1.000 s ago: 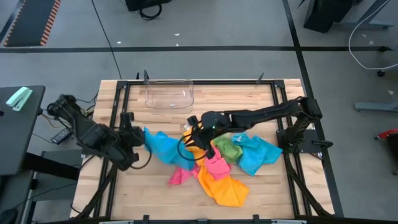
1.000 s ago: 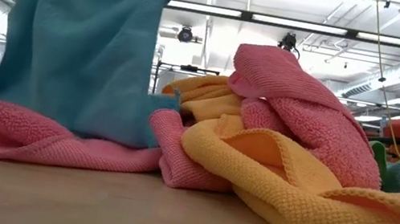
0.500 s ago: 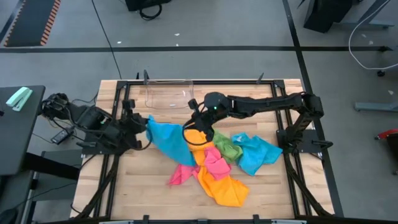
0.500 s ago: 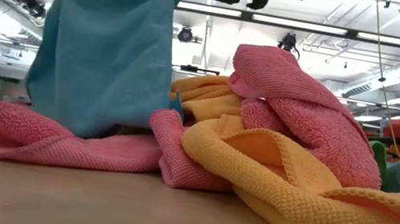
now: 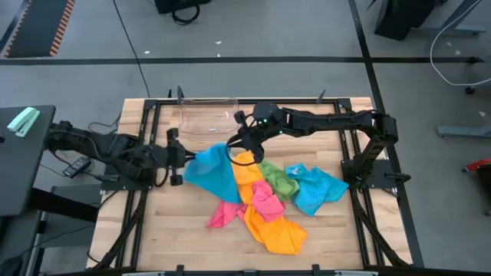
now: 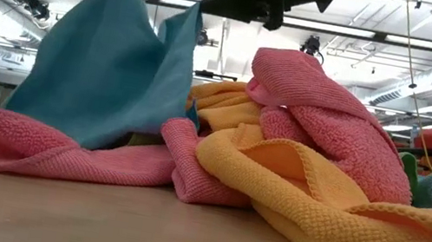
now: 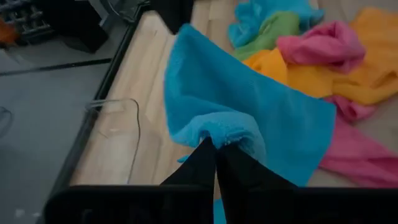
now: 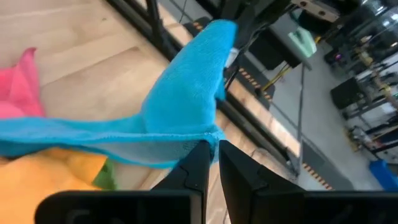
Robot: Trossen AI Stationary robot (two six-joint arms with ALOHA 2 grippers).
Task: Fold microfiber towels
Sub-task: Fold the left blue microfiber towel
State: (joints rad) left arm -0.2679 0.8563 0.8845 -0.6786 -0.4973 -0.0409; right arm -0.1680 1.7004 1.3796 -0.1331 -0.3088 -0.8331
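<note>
Lying nearest in the low view: an orange-yellow towel (image 6: 334, 202) and a pink towel (image 6: 321, 121), heaped loosely on the bench (image 5: 176, 230) and draping over each other. Spreading beyond in the high view: a green towel (image 5: 280, 182) and a second blue towel (image 5: 314, 190), bunched just beside the heap.

Hanging behind the heap: the blue towel (image 5: 215, 172), lifted by two points on its upper edge, lower part trailing onto the pink cloth.

Gripping one corner: the left gripper (image 5: 178, 156), jaws closed on bunched fabric, as confirmed in the left wrist view (image 7: 214, 155). Gripping the opposite end of the same edge: the right gripper (image 5: 239, 138), jaws closed on the hem in the right wrist view (image 8: 211, 152).

Standing farthest, at the bench's rear edge: a clear plastic bin (image 5: 207, 119), apart from the cloths.

Handling, judged: light, soft and limp, sagging between grips and holding no shape; napped surface likely clinging to neighbouring cloths rather than slipping; not fragile. Best hold appearing to be at adjacent corners on the hem, keeping the edge taut; pinching mid-panel likely bunching the cloth and spoiling a square fold.
</note>
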